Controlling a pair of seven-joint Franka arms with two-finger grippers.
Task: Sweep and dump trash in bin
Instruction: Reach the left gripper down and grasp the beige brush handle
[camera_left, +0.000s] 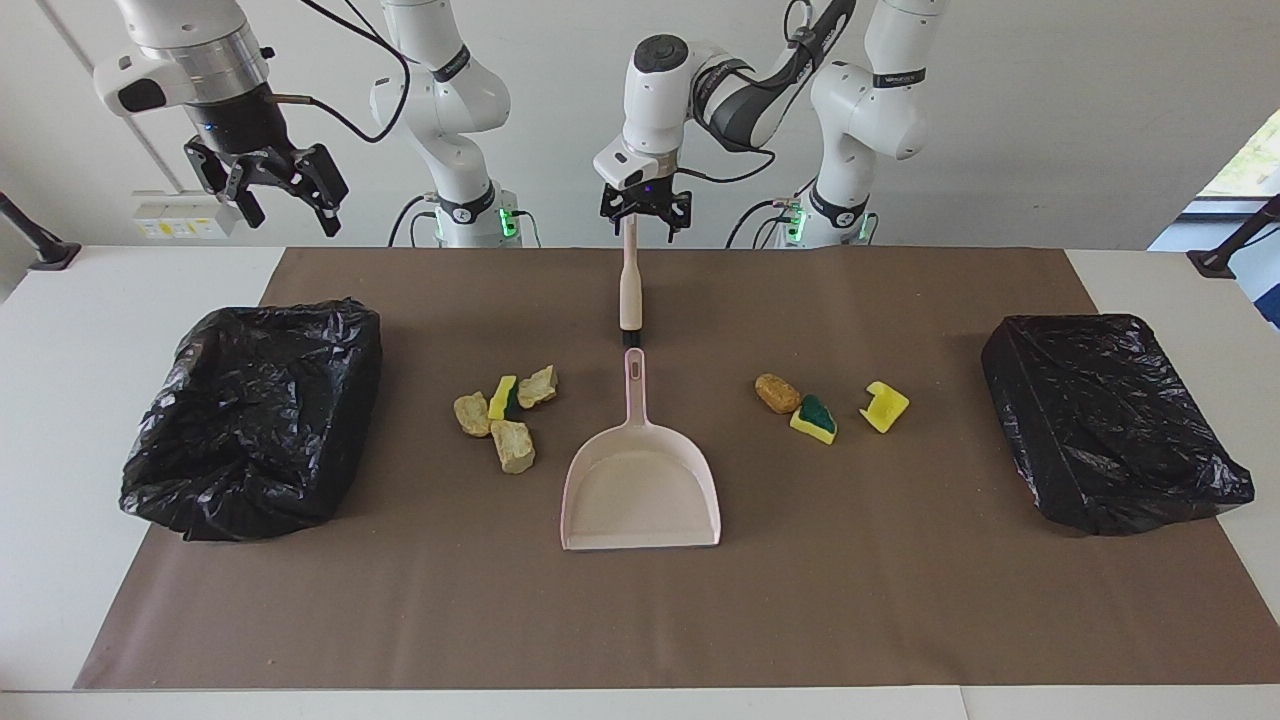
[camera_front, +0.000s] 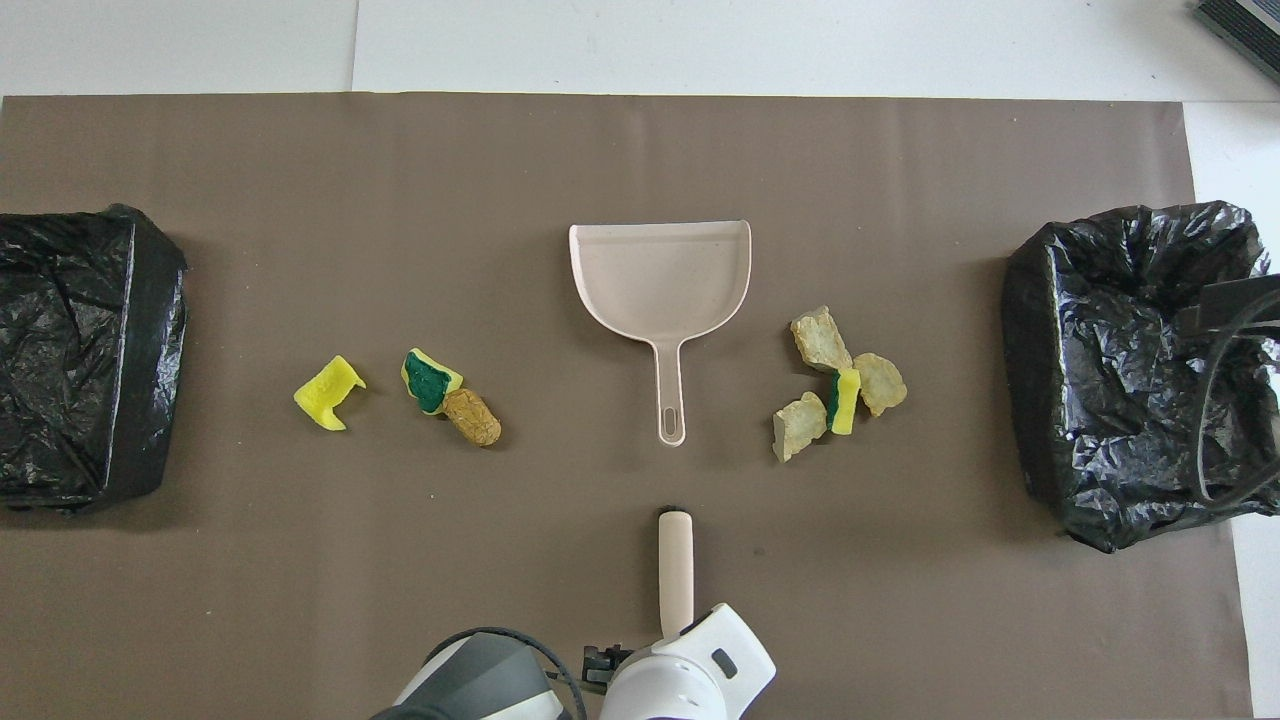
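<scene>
Right now my left gripper (camera_left: 644, 212) has its fingers spread wide and empty, poised over the top end of the brush (camera_left: 630, 280), which lies with its handle pointing toward my bases. Whether the fingers already straddle the handle tip or only hang above it I cannot tell (from overhead my own wrist covers the spot). My right gripper (camera_left: 268, 190) waits up in the air, fingers also apart and holding nothing, above the black-lined bin (camera_left: 255, 420) at the right arm's end.

Farther from me than the brush, in line with it, the dustpan (camera_left: 640, 480) lies flat on the brown mat (camera_left: 640, 620), its handle end just short of the bristle end. The trash sits in two clusters on either side of the pan's handle: tan foam chunks with a yellow-green sponge bit (camera_left: 505, 415) toward the right arm's end, and an orange-brown lump, a green-backed sponge bit and a yellow scrap (camera_left: 825, 405) toward the left arm's end. A second black-lined bin (camera_left: 1110, 425) stands at the left arm's end.

My worry is the grasp. The handle is slim and rounded, so closing off-centre could roll it away or pinch only the tip, leaving the brush to swing. Coming down too hard could shove it into the dustpan and scatter the nearby scraps
</scene>
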